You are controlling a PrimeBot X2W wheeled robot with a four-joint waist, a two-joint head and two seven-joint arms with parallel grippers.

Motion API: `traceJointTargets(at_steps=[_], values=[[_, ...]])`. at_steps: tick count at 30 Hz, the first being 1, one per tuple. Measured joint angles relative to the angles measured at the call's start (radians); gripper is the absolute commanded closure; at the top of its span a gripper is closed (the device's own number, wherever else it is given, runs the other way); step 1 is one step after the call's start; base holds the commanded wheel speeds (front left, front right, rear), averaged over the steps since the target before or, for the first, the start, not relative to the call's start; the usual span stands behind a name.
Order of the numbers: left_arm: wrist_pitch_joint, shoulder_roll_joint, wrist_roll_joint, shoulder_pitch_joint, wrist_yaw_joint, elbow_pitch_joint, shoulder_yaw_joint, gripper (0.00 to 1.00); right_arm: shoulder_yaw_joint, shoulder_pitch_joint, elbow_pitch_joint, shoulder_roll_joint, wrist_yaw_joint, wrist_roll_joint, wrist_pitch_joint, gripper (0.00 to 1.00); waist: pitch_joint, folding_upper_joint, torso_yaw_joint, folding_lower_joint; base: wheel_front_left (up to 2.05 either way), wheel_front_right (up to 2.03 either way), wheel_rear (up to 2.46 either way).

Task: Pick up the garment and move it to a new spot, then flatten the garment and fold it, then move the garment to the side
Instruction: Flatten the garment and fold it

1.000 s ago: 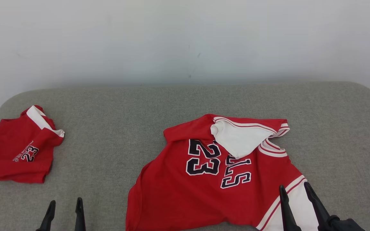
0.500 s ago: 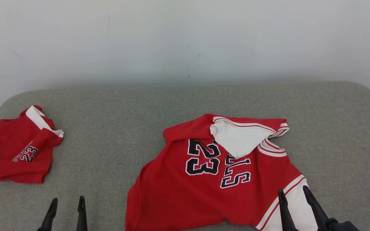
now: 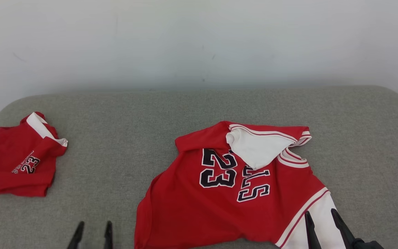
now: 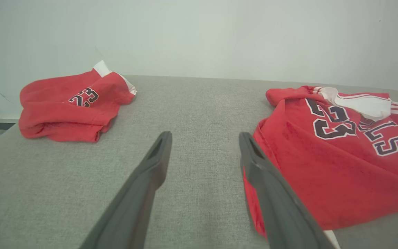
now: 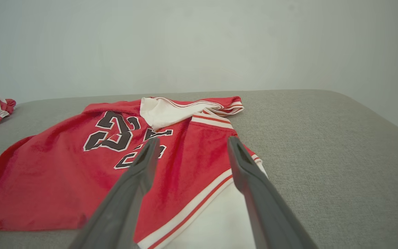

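The garment [image 3: 192, 204] is a red jersey with a white-trimmed sleeve and dark "23" lettering, lying rumpled on the grey table, its top folded over to show white lining [image 3: 254, 150]. In the right wrist view the garment [image 5: 64, 173] spreads under and ahead of my right gripper [image 5: 193, 139]. My right gripper [image 3: 320, 211] hangs open over the jersey's white sleeve at the near right. My left gripper [image 3: 93, 230] is open over bare table just left of the jersey's near-left edge. In the left wrist view my left gripper [image 4: 205, 135] has the garment [image 4: 340, 166] beside its right finger.
A second red jersey [image 3: 16, 162] lies bundled at the table's far left, also visible as the bundled jersey [image 4: 71, 103] in the left wrist view. The grey padded table [image 3: 123, 138] has rounded far corners and a white wall behind it.
My left gripper has shifted right, toward the jersey's left edge, and sits lower in the head view. The right gripper has dropped slightly. The garment lies as before.
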Motion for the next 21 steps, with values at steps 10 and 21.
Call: traceJointTargets(at_steps=[10, 21], values=[[0.000, 0.001, -0.016, -0.017, -0.010, 0.149, -0.151, 0.00, -0.062, -0.075, 0.157, -0.001, 0.000, -0.061, 0.000, 0.00, 0.038, 0.0001, -0.008, 0.0002, 0.00, 0.00, 0.00], [0.000, 0.014, -0.061, -0.099, -0.010, 0.298, -0.220, 0.00, -0.124, -0.162, 0.343, -0.011, 0.000, -0.107, 0.000, 0.00, 0.095, 0.0001, -0.024, 0.0002, 0.00, 0.00, 0.00]])
